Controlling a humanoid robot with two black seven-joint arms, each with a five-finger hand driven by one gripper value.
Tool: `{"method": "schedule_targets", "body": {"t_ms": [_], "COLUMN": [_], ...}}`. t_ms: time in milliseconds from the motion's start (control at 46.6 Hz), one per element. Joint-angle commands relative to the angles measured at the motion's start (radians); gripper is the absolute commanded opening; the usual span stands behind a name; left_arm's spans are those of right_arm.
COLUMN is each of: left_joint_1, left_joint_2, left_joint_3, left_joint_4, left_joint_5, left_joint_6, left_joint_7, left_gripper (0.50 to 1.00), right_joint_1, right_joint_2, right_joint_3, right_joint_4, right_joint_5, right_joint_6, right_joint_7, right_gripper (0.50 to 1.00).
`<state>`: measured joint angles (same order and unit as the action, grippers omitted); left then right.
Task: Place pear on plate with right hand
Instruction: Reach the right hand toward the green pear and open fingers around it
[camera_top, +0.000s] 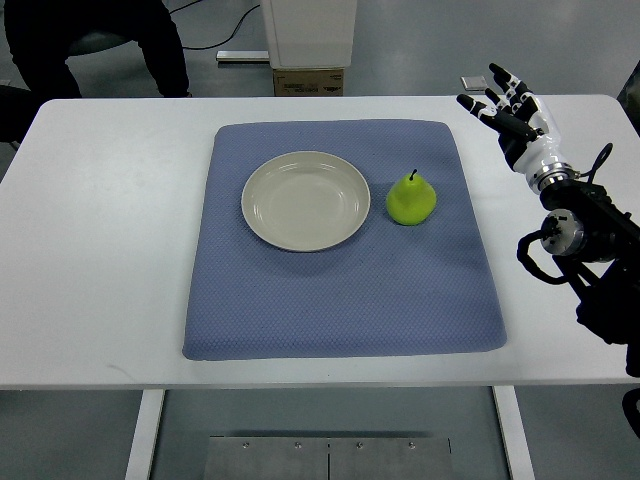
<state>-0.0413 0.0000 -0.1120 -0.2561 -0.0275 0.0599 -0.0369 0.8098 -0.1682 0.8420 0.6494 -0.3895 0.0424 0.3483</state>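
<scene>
Top view shows a white table (100, 250) with a blue mat (340, 300) laid across its middle. At the far left edge, beyond the table, a person (90, 45) in dark clothing is partly visible and takes no part. On the mat, left of centre, sits the plate (262, 215), empty and upright. Just beside its right rim, close but seemingly apart from it, stands the pear (411, 199), green, upright, stem pointing up, resting on the mat. Beyond the far side of the table stands a white post on a cardboard box (308, 82). Further right, past the mat's edge and well apart from the pear, the right hand (510, 115) hangs over the table's far right corner, fingers spread and holding nothing, its arm coming in from the right edge. The left arm is not in view.

Judging from this, the task has not really started: the pear is ungrasped and the plate bare. What is left is the whole job: reaching left to the pear, closing on it, lifting it, carrying it over the rim and setting it down on the plate.
</scene>
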Motion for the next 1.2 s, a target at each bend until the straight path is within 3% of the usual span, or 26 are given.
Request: {"method": "schedule_targets", "body": {"t_ms": [0, 365, 901, 1180], "left_joint_1": [0.0, 0.0, 0.0, 0.0], "left_joint_2": [0.0, 0.0, 0.0, 0.0], "left_joint_3": [0.0, 0.0, 0.0, 0.0], "left_joint_4": [0.0, 0.0, 0.0, 0.0], "left_joint_5": [0.0, 0.0, 0.0, 0.0], "left_joint_6": [0.0, 0.0, 0.0, 0.0], "left_joint_7": [0.0, 0.0, 0.0, 0.0], "left_gripper": [1.0, 1.0, 1.0, 1.0], "right_joint_1": [0.0, 0.042, 0.08, 0.089], "right_joint_2": [-0.027, -0.063, -0.066, -0.066], "right_joint_3": [-0.046, -0.271, -0.491, -0.646], "right_joint_4": [0.025, 0.035, 0.026, 0.007], "right_joint_5": [-0.002, -0.078, -0.085, -0.085], "right_joint_6": [0.028, 0.057, 0.008, -0.075], "right_joint_7": [0.043, 0.263, 0.263, 0.263], "right_gripper": [1.0, 1.0, 1.0, 1.0]}}
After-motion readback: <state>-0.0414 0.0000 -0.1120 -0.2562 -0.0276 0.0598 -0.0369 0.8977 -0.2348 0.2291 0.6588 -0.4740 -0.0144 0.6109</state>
